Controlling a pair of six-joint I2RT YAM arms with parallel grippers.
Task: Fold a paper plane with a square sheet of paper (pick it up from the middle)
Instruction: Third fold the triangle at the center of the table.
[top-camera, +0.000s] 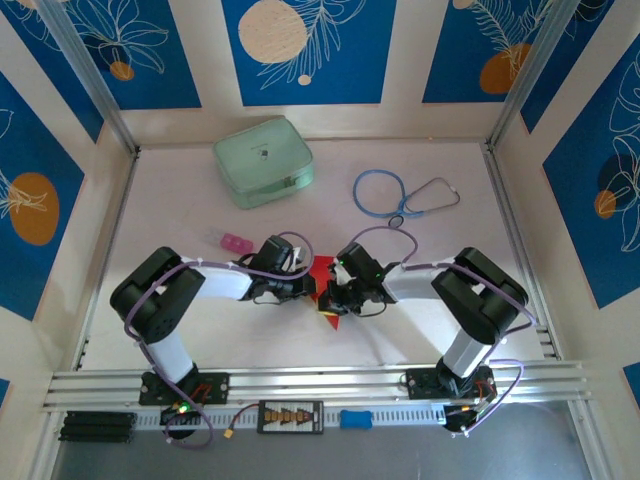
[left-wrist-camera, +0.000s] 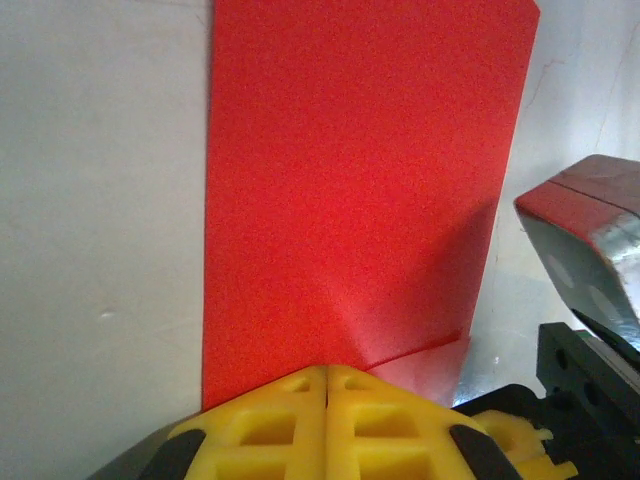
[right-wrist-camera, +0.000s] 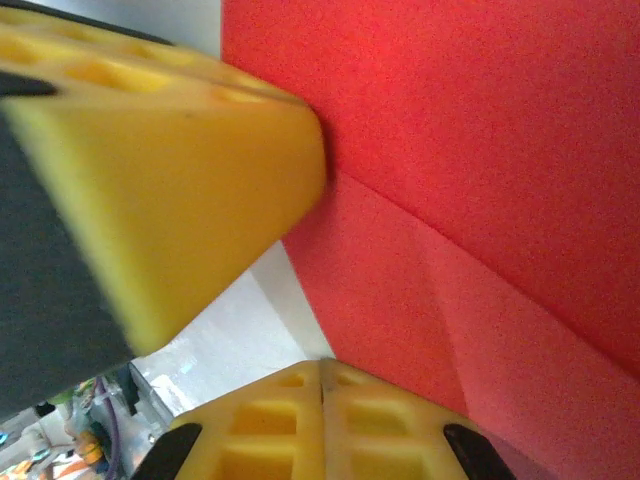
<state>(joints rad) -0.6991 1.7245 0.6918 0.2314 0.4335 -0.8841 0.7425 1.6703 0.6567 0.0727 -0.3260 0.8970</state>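
Observation:
The square sheet of paper (top-camera: 324, 275) is bright red and lies partly folded on the white table between my two grippers. The left wrist view shows the paper (left-wrist-camera: 350, 180) as a tall panel with a creased flap at its lower right. My left gripper (left-wrist-camera: 328, 372) is shut, its yellow tips resting on the paper's near edge where the creases meet. My right gripper (right-wrist-camera: 322, 368) is also shut, its tips against the paper (right-wrist-camera: 480, 150) at an edge. The left gripper's yellow finger (right-wrist-camera: 170, 170) sits close by. I cannot tell whether paper is pinched in either pair of jaws.
A pale green case (top-camera: 263, 162) lies at the back left. A blue stethoscope (top-camera: 400, 195) lies at the back right. A small pink object (top-camera: 233, 242) sits just behind the left arm. Metal rails run along the table's near edge (top-camera: 320, 385).

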